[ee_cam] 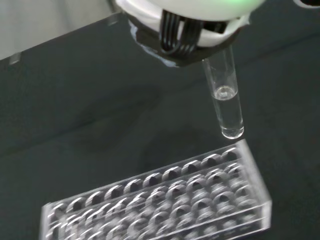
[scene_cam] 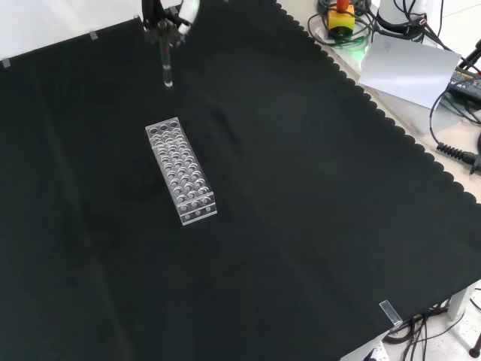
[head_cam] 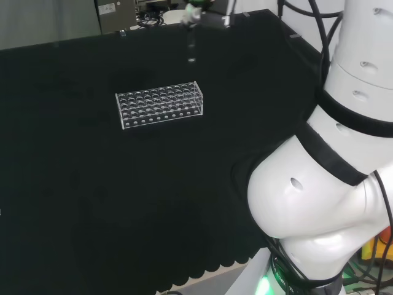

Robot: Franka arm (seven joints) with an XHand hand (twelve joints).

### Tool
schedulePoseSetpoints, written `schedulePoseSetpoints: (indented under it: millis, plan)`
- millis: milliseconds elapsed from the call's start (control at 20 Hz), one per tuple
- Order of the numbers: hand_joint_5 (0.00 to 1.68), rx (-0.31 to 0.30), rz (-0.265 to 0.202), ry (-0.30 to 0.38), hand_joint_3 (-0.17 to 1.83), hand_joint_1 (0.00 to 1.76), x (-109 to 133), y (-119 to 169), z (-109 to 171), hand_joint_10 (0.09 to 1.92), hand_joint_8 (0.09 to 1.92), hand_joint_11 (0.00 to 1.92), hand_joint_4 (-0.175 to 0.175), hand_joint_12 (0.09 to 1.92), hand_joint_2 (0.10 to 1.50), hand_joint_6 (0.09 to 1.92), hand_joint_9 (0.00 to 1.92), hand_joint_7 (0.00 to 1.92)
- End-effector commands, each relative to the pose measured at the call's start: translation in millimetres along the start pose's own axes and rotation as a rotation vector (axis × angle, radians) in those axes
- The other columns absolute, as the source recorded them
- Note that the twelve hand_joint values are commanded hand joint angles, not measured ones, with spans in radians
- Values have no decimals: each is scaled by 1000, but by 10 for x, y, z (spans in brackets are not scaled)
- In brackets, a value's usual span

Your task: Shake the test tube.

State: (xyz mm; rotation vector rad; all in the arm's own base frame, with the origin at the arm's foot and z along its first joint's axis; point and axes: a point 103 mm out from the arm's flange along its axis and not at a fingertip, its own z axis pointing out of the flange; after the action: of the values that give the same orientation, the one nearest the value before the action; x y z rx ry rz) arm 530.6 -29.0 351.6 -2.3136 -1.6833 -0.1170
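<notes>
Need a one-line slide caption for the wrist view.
Hand holds a test tube with some clear liquid above the empty rack.

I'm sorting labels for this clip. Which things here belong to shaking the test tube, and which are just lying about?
Belongs to the job:
- test tube, held upright above the cloth, a little clear liquid in it
- hand, holding the tube's top
- clear tube rack, empty, on the black cloth

Lying about:
- cables and gear past the cloth's edge
- clear clip at the cloth's edge

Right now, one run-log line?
hand: shut on test tube | tube: lifted, clear liquid at bottom | rack: on cloth, no tubes seen | phase: tube held above cloth
</notes>
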Motion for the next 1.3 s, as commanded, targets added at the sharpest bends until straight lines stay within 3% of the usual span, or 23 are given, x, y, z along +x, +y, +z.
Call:
schedulePoseSetpoints:
  millis: [50,300,900,1300]
  plan:
    - [1339,-26,67,-39,330,1324,-353,33,-76,595,699,1317,-175,841,822,128,1625,1352]
    - [1341,3,-4,-18,330,1324,4,-15,58,596,698,1317,-175,841,822,124,1624,1352]
    - [1345,86,-264,50,331,1324,1437,-290,433,598,696,1317,-175,841,821,115,1623,1353]
    - [1348,120,-369,78,331,1324,1925,-488,502,599,695,1317,-175,841,821,109,1622,1354]
